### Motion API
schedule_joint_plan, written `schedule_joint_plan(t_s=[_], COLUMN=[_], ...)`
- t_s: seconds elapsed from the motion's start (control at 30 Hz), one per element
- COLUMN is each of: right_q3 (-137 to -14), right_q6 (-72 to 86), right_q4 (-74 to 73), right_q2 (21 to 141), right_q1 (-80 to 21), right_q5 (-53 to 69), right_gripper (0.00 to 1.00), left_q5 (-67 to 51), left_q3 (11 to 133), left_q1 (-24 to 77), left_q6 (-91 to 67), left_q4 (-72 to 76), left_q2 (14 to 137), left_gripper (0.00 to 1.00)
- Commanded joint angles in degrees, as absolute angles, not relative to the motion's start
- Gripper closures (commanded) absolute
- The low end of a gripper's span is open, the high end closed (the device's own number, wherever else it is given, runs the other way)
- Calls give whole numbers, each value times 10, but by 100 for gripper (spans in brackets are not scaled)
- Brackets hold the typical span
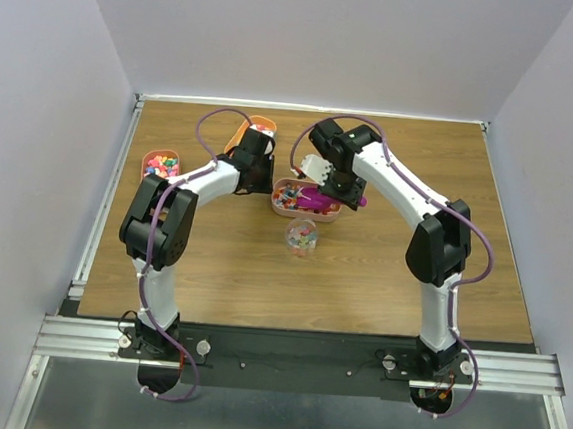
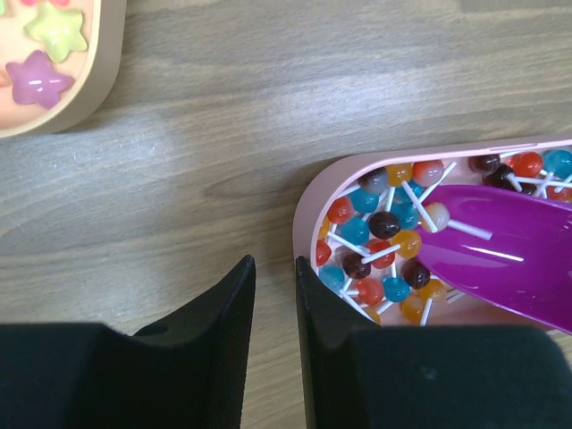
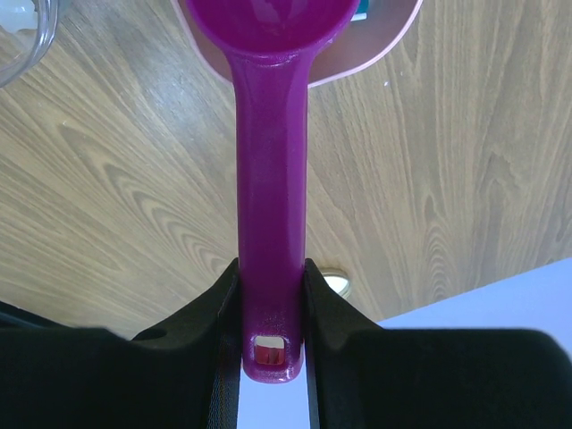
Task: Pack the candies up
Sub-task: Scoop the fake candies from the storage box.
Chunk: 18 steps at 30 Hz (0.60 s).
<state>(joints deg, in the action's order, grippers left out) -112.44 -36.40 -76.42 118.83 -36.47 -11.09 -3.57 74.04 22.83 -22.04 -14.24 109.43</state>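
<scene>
Plain pale lilac walls (image 1: pixel 332 38) box in a table (image 1: pixel 421 166) of matte brown wood grain. Seen from above, the left arm (image 1: pixel 160 224) and right arm (image 1: pixel 435 238), white with black joints, meet at upper centre and hide their own tips. An orange tray (image 1: pixel 239 135) is half hidden behind the left arm, and a second tray (image 1: pixel 147 157) lies to its left. In the left wrist view an oblong, round-cornered peach tray (image 2: pixel 308 210), cut off at the right edge, holds the candies (image 2: pixel 380 228): glossy round lollipops on white sticks. The left pincer (image 2: pixel 274 268) sits just beside the rim, its fingers a narrow slit apart and empty. The right pincer (image 3: pixel 271 268) clamps the handle of a smooth magenta scoop (image 3: pixel 271 134), whose bowl, cut off at the top, lies in that tray. A clear cup (image 1: pixel 301 238) below centre holds more candies, too small to make out.
</scene>
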Motion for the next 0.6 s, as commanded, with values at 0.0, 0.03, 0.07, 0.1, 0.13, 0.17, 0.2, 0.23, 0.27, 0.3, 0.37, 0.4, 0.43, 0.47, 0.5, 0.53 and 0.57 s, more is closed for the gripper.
schedule_joint_plan(t_s=[0.0, 0.03, 0.07, 0.1, 0.13, 0.17, 0.2, 0.23, 0.27, 0.3, 0.37, 0.4, 0.43, 0.47, 0.5, 0.53, 0.57], right_q3=[-1143, -1143, -1143, -1143, -1143, -1143, -1144, -1143, -1141, -1140, -1134, -1130, -1127, -1118, -1115, -1113, -1111], right_q6=[-397, -400, -406, -409, -412, -418, -420, -423, -427, -430, -433, -434, -437, -439, -441, -442, -445], right_q4=[-755, -750, -747, -744, -737, -735, -732, -723, -720, -716, -708, -704, -698, -694, -691, -689, -688], right_q2=[1202, 1203, 1203, 1203, 1203, 1203, 1203, 1203, 1203, 1204, 1205, 1205, 1206, 1206, 1206, 1208, 1208], right_q1=[-370, -370, -370, -370, -370, -370, -370, -370, -370, -370, -370, -370, -370, -370, -370, -370, -370], right_q5=[-90, -83, -82, -82, -79, -76, -72, -68, -65, -64, -64, -62, -56, -54, -49, -42, -40], right_gripper=[99, 99, 99, 99, 99, 99, 99, 99, 99, 99, 99, 99, 99, 99, 99, 99, 99], left_q5=[-65, -66, -65, -66, -69, -72, -74, -75, -76, -77, -78, -80, -81, -81, -81, -81, -80], left_q3=[760, 760, 759, 759, 759, 759, 759, 759, 759, 759, 759, 759, 759, 759, 759, 759, 759], left_q1=[234, 234, 234, 234, 234, 234, 234, 234, 234, 234, 234, 234, 234, 234, 234, 234, 234], left_q6=[-216, -216, -217, -217, -217, -216, -218, -218, -217, -218, -218, -218, -218, -219, -218, -219, -218], left_q4=[-126, -126, -125, -123, -123, -121, -120, -120, -120, -118, -119, -118, -118, -118, -117, -117, -117], left_q2=[1099, 1098, 1097, 1097, 1097, 1096, 1095, 1097, 1097, 1097, 1097, 1097, 1097, 1097, 1097, 1097, 1097], left_gripper=[68, 68, 68, 68, 68, 68, 68, 68, 68, 68, 68, 68, 68, 68, 68, 68, 68])
